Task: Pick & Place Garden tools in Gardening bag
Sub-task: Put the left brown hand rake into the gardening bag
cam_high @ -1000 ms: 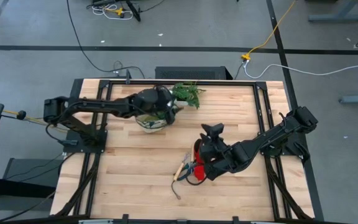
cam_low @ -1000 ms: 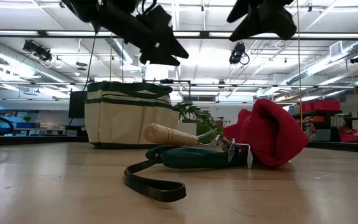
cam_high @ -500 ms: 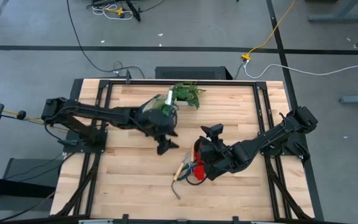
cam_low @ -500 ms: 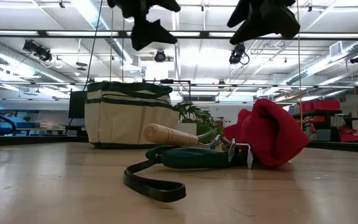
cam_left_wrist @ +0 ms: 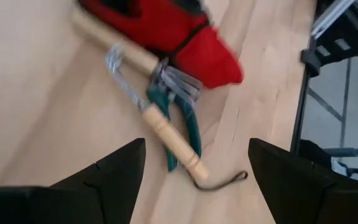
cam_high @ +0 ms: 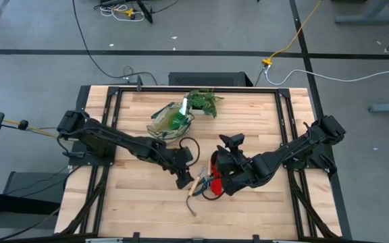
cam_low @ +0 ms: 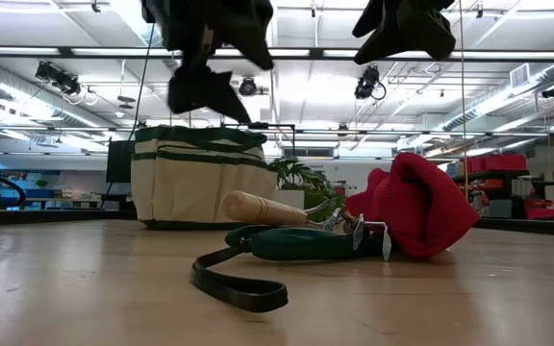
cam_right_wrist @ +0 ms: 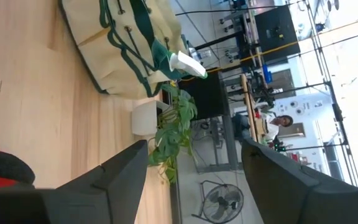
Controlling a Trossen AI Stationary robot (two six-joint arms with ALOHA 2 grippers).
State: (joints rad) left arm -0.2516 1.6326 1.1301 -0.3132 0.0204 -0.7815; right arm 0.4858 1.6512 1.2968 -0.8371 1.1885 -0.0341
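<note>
The cream gardening bag point(cam_high: 169, 123) with green trim stands at the table's far middle. The green spray bottle point(cam_high: 181, 110) stands in it, its pale nozzle point(cam_right_wrist: 188, 62) sticking out. Near the middle lie the red gloves point(cam_high: 214, 170), wooden-handled hand tools point(cam_left_wrist: 166, 134) and green-handled pruners point(cam_low: 296, 242) in one pile. My left gripper point(cam_high: 184, 177) hangs open above the pile's left side, slanting down, touching nothing. My right gripper point(cam_high: 223, 177) hovers open over the gloves, holding nothing.
A leafy plant point(cam_high: 204, 101) in a white pot point(cam_right_wrist: 145, 118) stands just right of the bag. A dark strap loop point(cam_low: 239, 284) trails from the pruners toward the near edge. Bare wood lies to the left and near side. A person point(cam_right_wrist: 284, 121) sits far behind the table.
My left gripper has left the spot above the bag and swung toward the near edge, sinking a little and rolling, to just left of the tool pile. With the arm gone, the spray bottle shows standing in the bag. The right arm kept still.
</note>
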